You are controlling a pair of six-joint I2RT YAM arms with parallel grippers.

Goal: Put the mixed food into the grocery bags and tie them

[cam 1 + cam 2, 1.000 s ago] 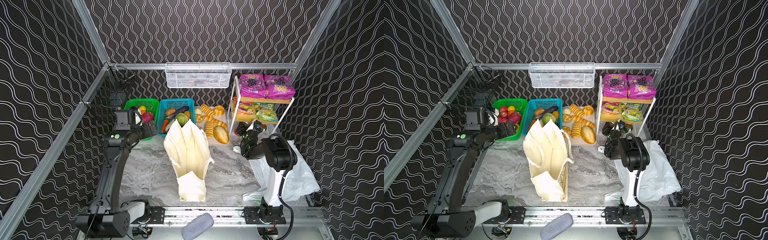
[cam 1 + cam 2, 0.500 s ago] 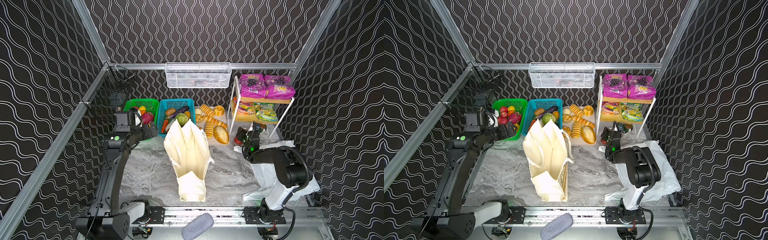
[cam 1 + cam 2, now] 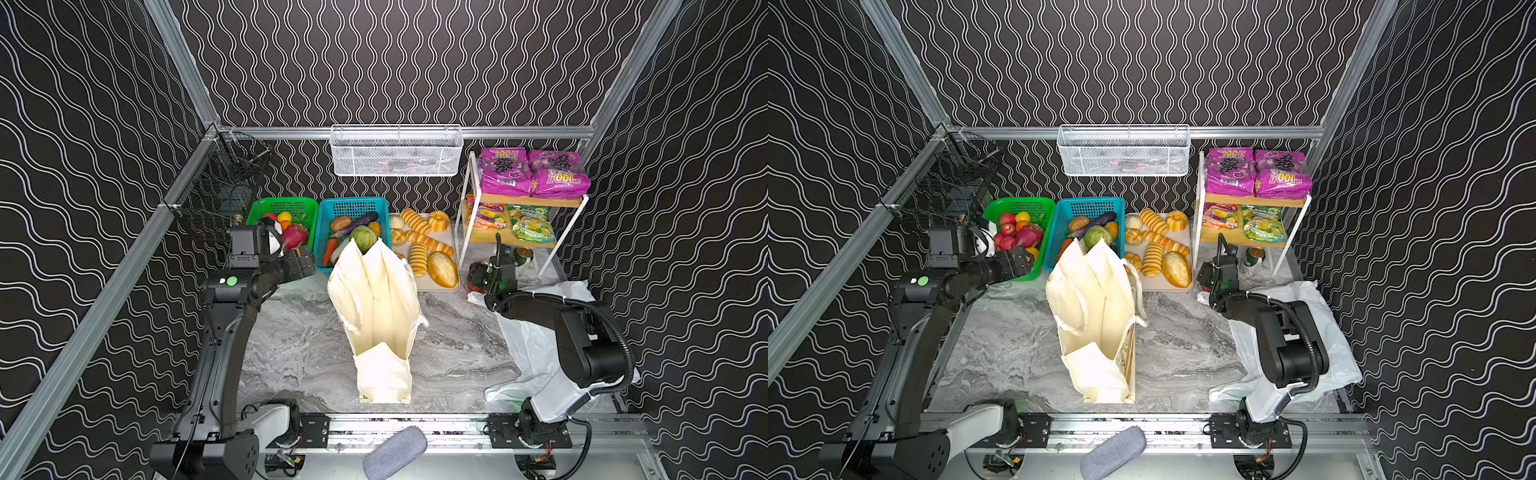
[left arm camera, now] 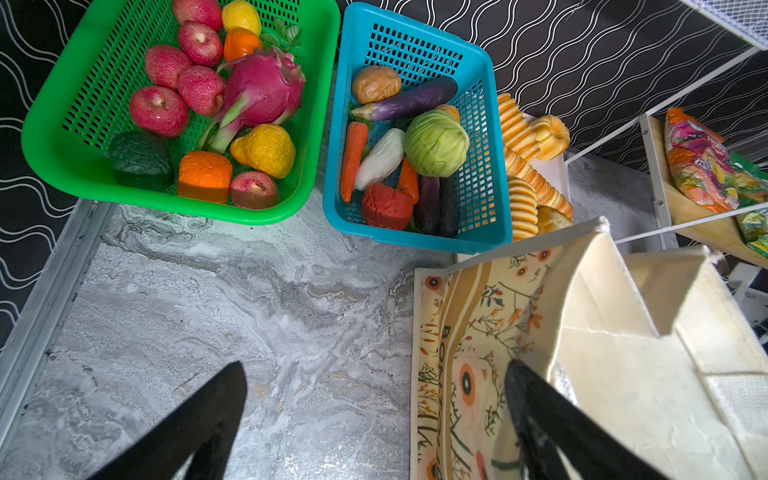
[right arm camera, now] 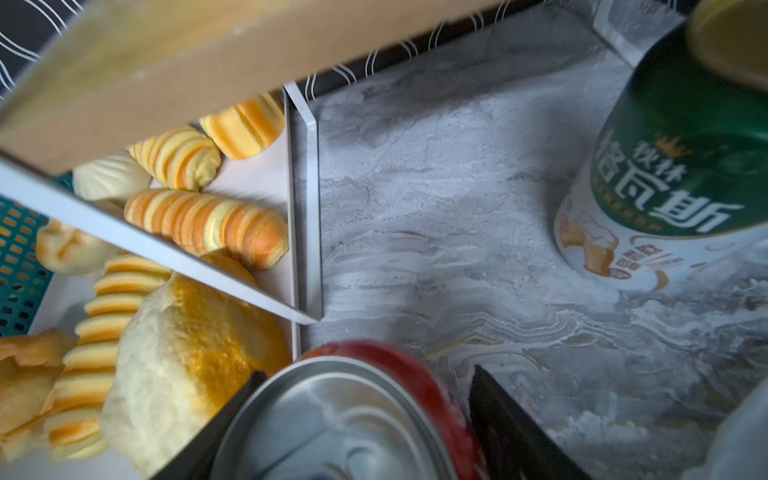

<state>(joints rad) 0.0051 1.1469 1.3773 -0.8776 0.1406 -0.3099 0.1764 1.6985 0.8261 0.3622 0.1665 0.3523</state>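
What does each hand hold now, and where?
Left hand: nothing. Right hand: its fingers flank the sides of the red can; whether gripped cannot be told.

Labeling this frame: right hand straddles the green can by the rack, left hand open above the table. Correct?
Wrong can. In the right wrist view the right hand straddles the red can; the green can stands apart, untouched. The rest holds: it is by the rack, and the left wrist view shows the left hand open above the table.
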